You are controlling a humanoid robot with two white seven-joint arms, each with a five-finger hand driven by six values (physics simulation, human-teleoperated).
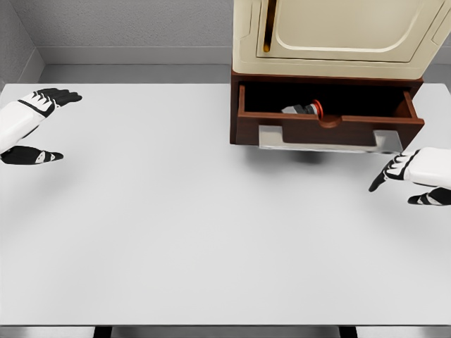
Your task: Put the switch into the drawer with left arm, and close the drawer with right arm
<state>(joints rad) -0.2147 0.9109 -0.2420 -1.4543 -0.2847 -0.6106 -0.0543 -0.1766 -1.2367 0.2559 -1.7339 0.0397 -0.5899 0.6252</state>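
A cream cabinet (331, 35) stands at the back right of the white table (197, 232). Its brown wooden drawer (328, 130) is pulled out toward me. Inside the drawer lies the switch (304, 108), grey with a red ring, partly hidden by the drawer front. My left hand (39, 127) hovers at the far left edge, fingers spread and holding nothing, well away from the drawer. My right hand (405, 179) floats just in front of and below the drawer's right corner, fingers relaxed and pointing left, not touching the drawer.
A grey wall and floor strip run behind the table. The cabinet's upper door with a gold handle (267, 35) is shut above the drawer.
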